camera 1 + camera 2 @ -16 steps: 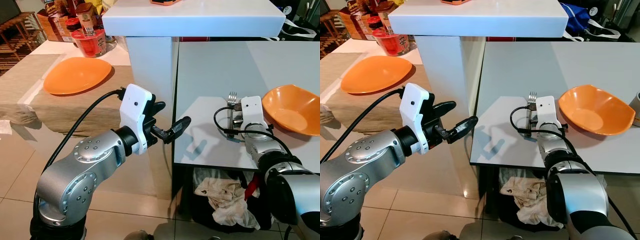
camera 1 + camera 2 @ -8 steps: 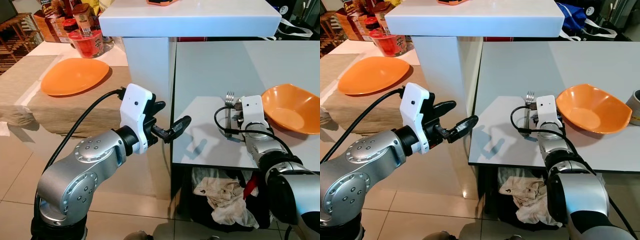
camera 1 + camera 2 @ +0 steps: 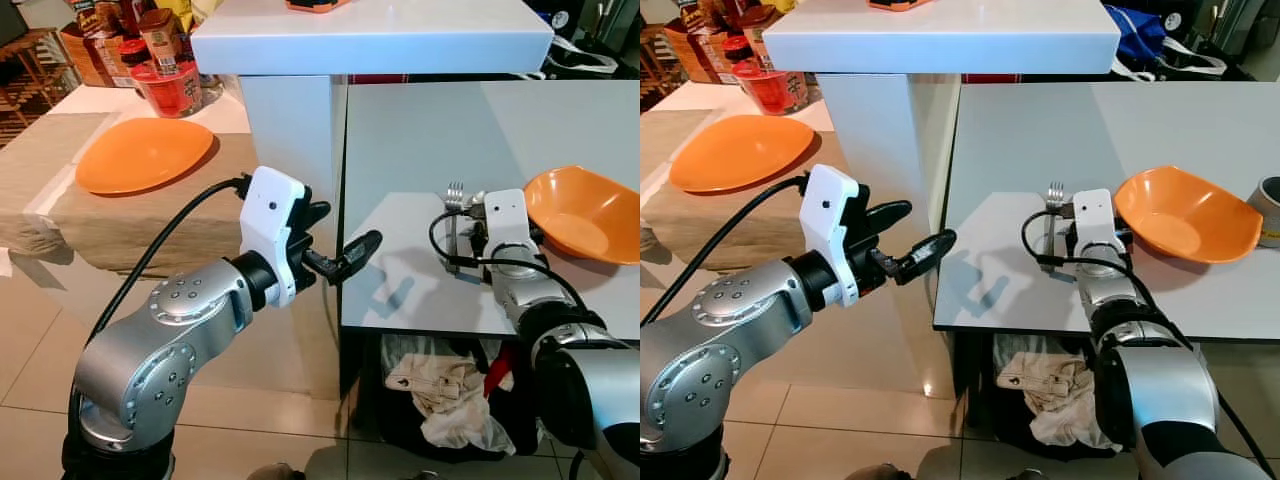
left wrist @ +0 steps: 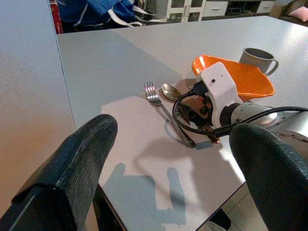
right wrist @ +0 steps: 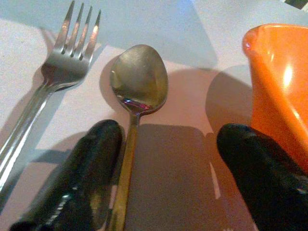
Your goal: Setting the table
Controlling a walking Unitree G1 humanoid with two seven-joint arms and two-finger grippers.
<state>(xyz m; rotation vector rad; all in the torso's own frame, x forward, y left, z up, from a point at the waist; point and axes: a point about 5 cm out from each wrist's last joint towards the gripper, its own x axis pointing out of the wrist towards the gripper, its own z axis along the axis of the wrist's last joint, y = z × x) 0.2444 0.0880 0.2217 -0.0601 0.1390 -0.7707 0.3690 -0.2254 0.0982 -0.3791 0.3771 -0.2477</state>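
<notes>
A silver fork (image 3: pixel 452 222) and a spoon (image 5: pixel 138 83) lie side by side on the grey table (image 3: pixel 420 130), just left of an orange bowl (image 3: pixel 585 212). My right gripper (image 5: pixel 168 137) rests low on the table, open. The spoon's handle lies between its fingers, close to one finger (image 5: pixel 94 159); the other finger (image 5: pixel 250 163) sits beside the bowl (image 5: pixel 279 86). My left gripper (image 3: pixel 343 230) hovers open in the air just off the table's left edge, pointing at the cutlery (image 4: pixel 166 113). A grey mug (image 4: pixel 257 60) stands to the right of the bowl.
A white counter (image 3: pixel 370 35) on a white pillar stands at the table's back left. An orange plate (image 3: pixel 140 155) lies on a beige cloth to the left, with jars (image 3: pixel 165 70) behind it. A bag of crumpled rubbish (image 3: pixel 440 390) sits under the table.
The head view has drifted slightly. Both grippers, the fork and the spoon keep their places relative to each other.
</notes>
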